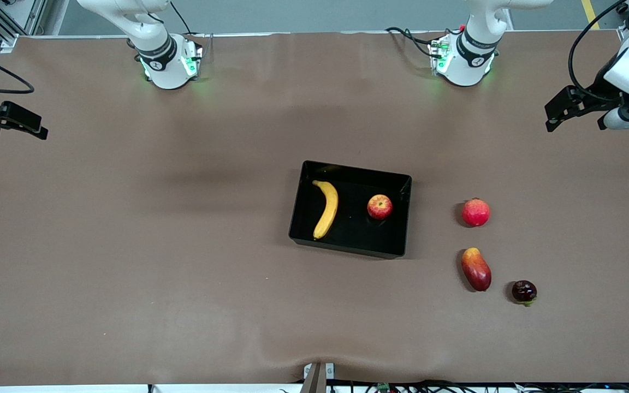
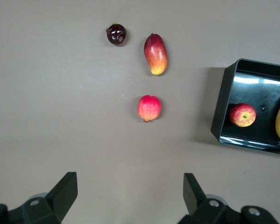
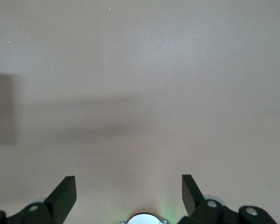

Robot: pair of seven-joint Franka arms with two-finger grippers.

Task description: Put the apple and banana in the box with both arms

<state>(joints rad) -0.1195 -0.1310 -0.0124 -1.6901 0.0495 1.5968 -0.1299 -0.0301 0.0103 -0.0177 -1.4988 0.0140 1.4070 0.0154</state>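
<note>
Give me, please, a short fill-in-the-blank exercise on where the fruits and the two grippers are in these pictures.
1. The banana and the apple both lie inside the black ____.
2. The number of fruits lying on the table outside the box is ____.
3. The left gripper and the right gripper both hold nothing, and their fingers are ____.
4. The fruit nearest the front camera is the small dark ____ one.

Missing words: box; three; open; red
</note>
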